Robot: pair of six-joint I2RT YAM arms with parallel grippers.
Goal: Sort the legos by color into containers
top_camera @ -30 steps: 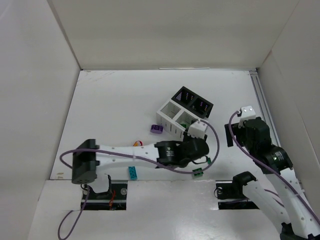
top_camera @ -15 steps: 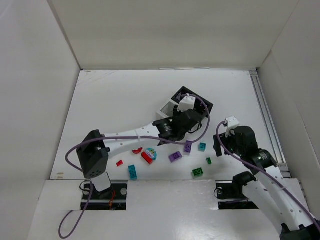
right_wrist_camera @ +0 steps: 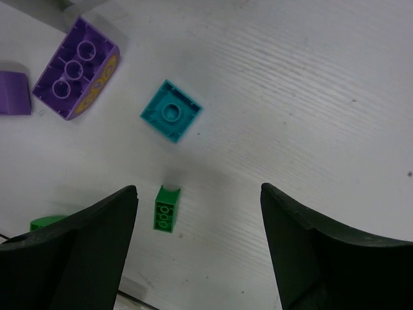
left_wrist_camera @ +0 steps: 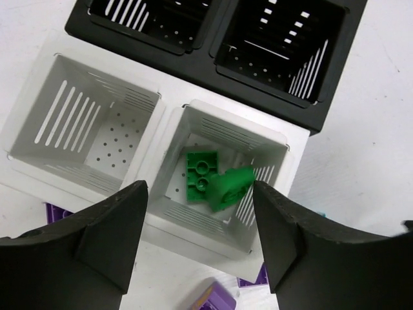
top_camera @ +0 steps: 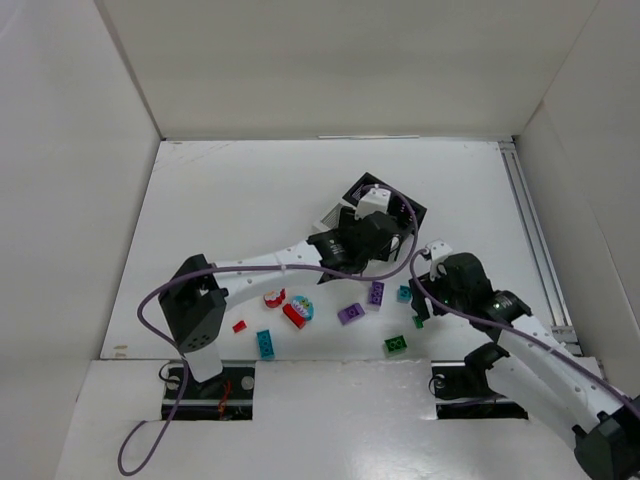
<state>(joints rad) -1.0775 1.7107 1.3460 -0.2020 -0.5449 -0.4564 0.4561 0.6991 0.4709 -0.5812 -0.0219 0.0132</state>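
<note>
My left gripper (top_camera: 385,232) (left_wrist_camera: 197,242) hangs open and empty above the containers (top_camera: 352,187). Right under it, a white bin (left_wrist_camera: 271,139) holds two green legos (left_wrist_camera: 202,173). The other white bin (left_wrist_camera: 84,129) and the two black bins (left_wrist_camera: 284,45) look empty. My right gripper (top_camera: 420,300) (right_wrist_camera: 197,245) is open and empty above a small green lego (right_wrist_camera: 166,208) (top_camera: 418,321). A teal lego (right_wrist_camera: 171,119) and a purple lego (right_wrist_camera: 76,69) lie just beyond it. Red (top_camera: 274,297), teal (top_camera: 265,343), purple (top_camera: 350,313) and green (top_camera: 396,344) legos lie scattered on the table.
White walls enclose the table (top_camera: 230,200) on three sides. A rail (top_camera: 525,220) runs along the right edge. The left arm (top_camera: 260,270) stretches across the near middle, over the scattered legos.
My left gripper has moved across and slightly down toward the containers and hangs open there. My right arm has moved left and down over the small green lego.
</note>
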